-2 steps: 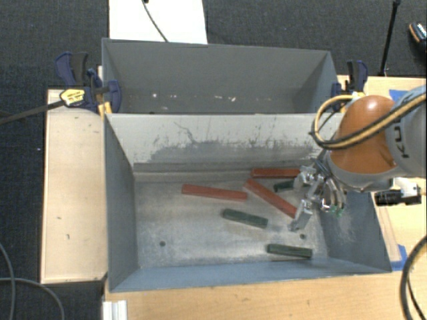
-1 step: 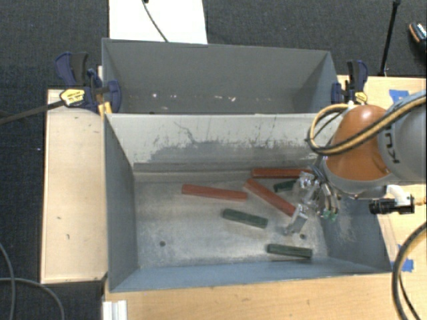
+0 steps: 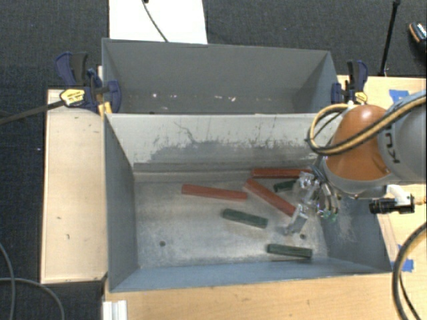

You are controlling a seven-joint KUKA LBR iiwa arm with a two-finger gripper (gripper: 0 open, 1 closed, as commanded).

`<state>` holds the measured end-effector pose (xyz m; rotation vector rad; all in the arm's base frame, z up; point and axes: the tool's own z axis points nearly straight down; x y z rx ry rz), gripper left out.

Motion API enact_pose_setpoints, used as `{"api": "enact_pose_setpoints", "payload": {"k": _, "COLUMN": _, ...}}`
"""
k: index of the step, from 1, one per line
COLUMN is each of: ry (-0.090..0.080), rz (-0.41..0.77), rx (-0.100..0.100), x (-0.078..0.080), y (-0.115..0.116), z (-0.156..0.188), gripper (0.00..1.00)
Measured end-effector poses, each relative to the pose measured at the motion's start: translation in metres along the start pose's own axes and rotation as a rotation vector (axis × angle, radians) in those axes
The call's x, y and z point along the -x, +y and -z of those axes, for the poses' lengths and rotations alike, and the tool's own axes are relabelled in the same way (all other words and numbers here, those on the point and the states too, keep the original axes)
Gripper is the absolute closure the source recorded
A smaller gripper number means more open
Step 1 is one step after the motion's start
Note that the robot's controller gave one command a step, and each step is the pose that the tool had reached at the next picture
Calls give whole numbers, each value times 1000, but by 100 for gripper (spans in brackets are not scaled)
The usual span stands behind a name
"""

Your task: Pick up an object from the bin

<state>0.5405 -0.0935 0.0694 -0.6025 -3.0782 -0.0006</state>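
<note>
My gripper [image 3: 293,227] hangs low at the right of the bin floor, just past the lower right end of a slanted red stick [image 3: 269,197]. A dark green bar [image 3: 289,250] lies flat a little in front of it, near the front wall. Another dark green bar [image 3: 244,218] lies to its left, mid-floor. A short dark green piece [image 3: 283,187] sits behind the gripper, beside the slanted stick. I see nothing held in the gripper.
A second red stick [image 3: 213,192] lies flat further left, and a third red stick [image 3: 277,173] rests along the foot of the back wall. The arm's orange dome and cables hang over the bin's right side.
</note>
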Motion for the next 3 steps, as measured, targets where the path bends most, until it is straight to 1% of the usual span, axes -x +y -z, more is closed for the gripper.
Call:
{"api": "enact_pose_setpoints", "payload": {"k": 1, "ry": 0, "rz": 2, "rx": 0, "x": 0, "y": 0, "z": 0, "gripper": 100}}
{"api": "enact_pose_setpoints", "payload": {"k": 2, "ry": -10, "rz": 7, "rx": 2, "x": 1, "y": 0, "z": 29, "gripper": 100}}
{"api": "enact_pose_setpoints", "payload": {"k": 3, "ry": -11, "rz": 12, "rx": 2, "x": 2, "y": 1, "z": 49, "gripper": 100}}
